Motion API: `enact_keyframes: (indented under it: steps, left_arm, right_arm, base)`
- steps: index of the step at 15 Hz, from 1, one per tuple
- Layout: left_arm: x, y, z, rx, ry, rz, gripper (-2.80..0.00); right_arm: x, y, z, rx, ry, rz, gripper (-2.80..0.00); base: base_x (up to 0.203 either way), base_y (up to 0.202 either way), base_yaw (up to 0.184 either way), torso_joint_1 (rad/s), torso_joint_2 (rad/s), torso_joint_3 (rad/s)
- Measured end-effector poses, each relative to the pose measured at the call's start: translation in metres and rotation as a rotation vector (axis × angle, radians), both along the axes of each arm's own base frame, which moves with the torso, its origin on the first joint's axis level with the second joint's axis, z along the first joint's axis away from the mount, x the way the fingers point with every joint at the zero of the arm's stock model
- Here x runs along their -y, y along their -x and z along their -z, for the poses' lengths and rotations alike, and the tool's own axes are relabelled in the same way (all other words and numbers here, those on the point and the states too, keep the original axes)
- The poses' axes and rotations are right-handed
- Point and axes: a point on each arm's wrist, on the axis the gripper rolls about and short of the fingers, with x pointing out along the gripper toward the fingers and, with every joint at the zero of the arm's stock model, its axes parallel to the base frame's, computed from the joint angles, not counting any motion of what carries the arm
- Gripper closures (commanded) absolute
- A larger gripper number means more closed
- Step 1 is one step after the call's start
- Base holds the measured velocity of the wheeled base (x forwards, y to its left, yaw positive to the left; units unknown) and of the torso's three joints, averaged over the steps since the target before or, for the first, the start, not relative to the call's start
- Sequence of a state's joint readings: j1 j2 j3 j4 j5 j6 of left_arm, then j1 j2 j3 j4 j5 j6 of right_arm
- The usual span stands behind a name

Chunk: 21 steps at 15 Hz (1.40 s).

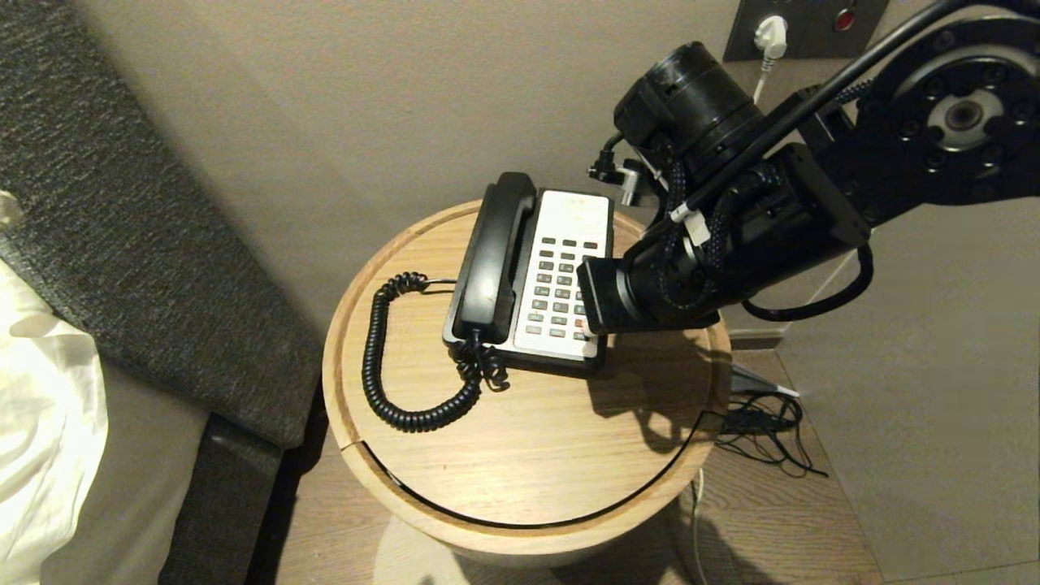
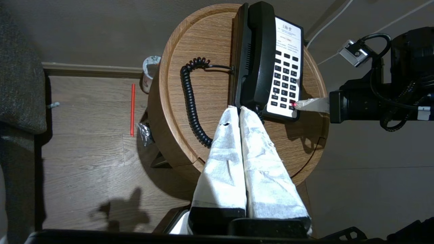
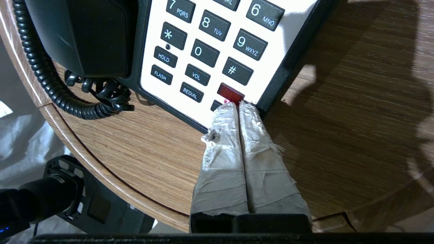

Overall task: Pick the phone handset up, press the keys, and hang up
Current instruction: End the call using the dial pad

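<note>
The black phone handset [image 1: 491, 260] lies in its cradle on the left side of the black-and-white phone base [image 1: 569, 213], on a round wooden table [image 1: 528, 455]. Its coiled cord [image 1: 374, 357] loops over the tabletop. My right gripper [image 3: 237, 104] is shut, and its taped fingertips rest at the red key [image 3: 230, 93] in the keypad's bottom corner. In the head view the right wrist [image 1: 699, 268] hides those tips. My left gripper [image 2: 239, 108] is shut and empty, hovering high in front of the table, away from the handset. It is outside the head view.
A dark upholstered bed edge [image 1: 146, 244] stands left of the table. Behind it is a wall with an outlet and white plug [image 1: 770, 36]. Cables [image 1: 764, 422] lie on the floor at the right. A red straw [image 2: 132, 108] and a cup [image 2: 149, 73] lie on the floor.
</note>
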<state>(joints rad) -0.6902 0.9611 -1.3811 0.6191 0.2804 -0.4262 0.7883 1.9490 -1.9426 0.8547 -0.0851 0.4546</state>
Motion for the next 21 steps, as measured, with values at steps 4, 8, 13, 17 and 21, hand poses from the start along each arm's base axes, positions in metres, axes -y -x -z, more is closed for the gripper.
enact_keyframes:
  steps: [4,8,13,17,21]
  left_arm:
    - [0.0,0.001,0.002,-0.007,0.0,0.01,0.0]
    - [-0.001,0.002,0.005,-0.012,-0.004,0.007,0.0]
    - [-0.003,0.003,0.009,-0.018,-0.008,0.006,0.0]
    - [-0.005,0.005,0.014,-0.024,-0.012,0.004,0.0]
    - [-0.006,0.006,0.016,-0.027,-0.012,0.007,0.0]
  right_arm:
    - [0.0,0.0,0.001,-0.002,0.002,0.0,0.0]
    - [0.001,0.001,-0.001,-0.001,0.001,-0.001,0.0]
    - [0.004,0.005,-0.007,0.015,-0.008,-0.005,0.0]
    - [0.005,0.007,-0.01,0.026,-0.015,-0.007,0.0]
    - [0.003,0.006,-0.008,0.023,-0.013,-0.006,0.0]
  base:
    - [0.0,0.0,0.0,0.0,0.0,0.0]
    - [0.0,0.0,0.0,0.0,0.0,0.0]
    - [0.0,0.0,0.0,0.0,0.0,0.0]
    - [0.0,0.0,0.0,0.0,0.0,0.0]
    - [0.0,0.0,0.0,0.0,0.0,0.0]
